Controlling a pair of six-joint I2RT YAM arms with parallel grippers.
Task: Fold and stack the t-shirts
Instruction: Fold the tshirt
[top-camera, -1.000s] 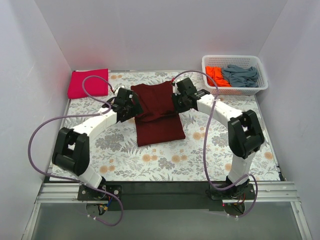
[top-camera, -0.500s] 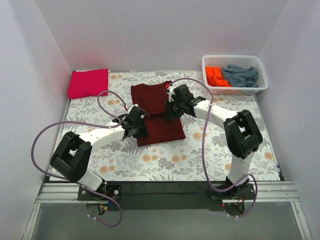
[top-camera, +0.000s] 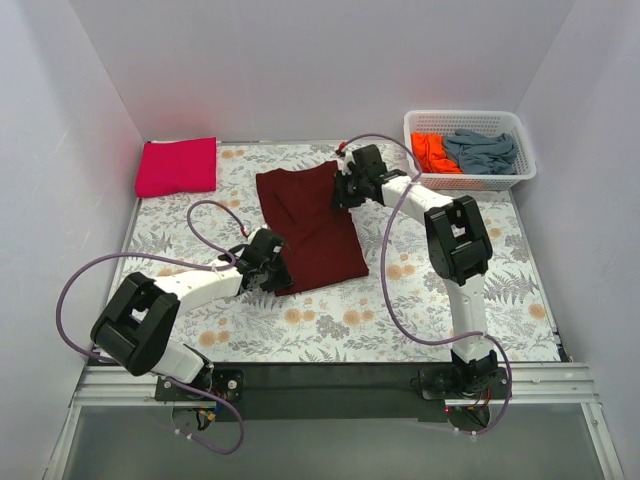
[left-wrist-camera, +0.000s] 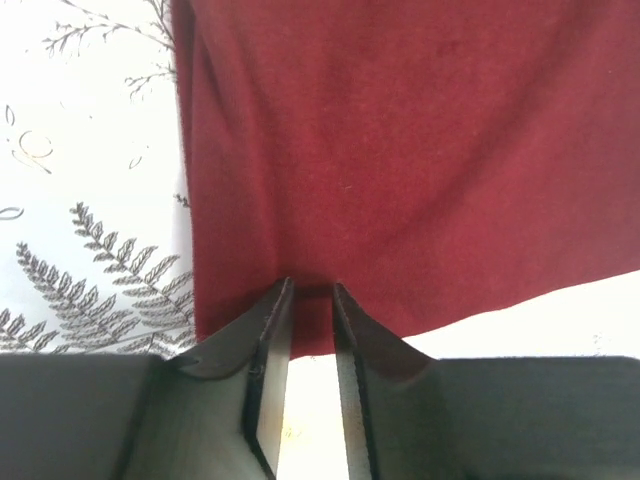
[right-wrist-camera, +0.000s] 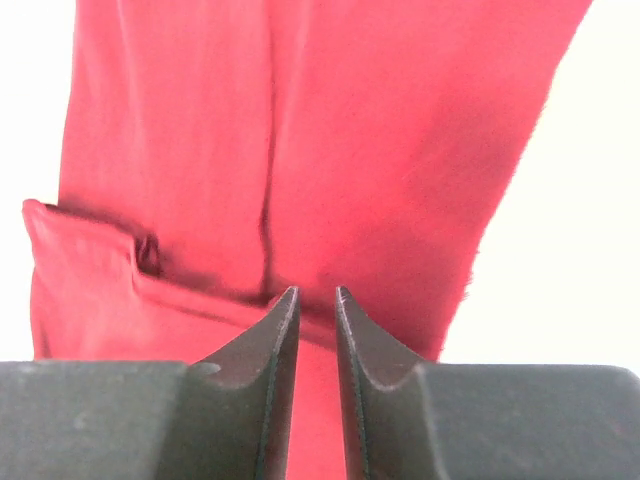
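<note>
A spread shirt (top-camera: 312, 225) lies on the cloth (top-camera: 330, 325) at mid-frame. The left gripper (top-camera: 278, 272) is at its lower-left corner and the right gripper (top-camera: 340, 188) at its upper-right corner. A folded shirt (top-camera: 178, 166) lies at the cloth's upper-left corner. A basket (top-camera: 470, 183) stands at the upper right. In it, one shirt (top-camera: 430, 152) lies left of another shirt (top-camera: 482, 150).

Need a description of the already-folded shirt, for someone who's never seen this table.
Find the floral table cloth and go to its far left corner, opposite the white basket at far right. The pink shirt lies there alone, folded into a flat rectangle. It is brighter than the maroon shirt spread mid-table, and the orange shirt and grey shirt sit crumpled in the basket.
</note>
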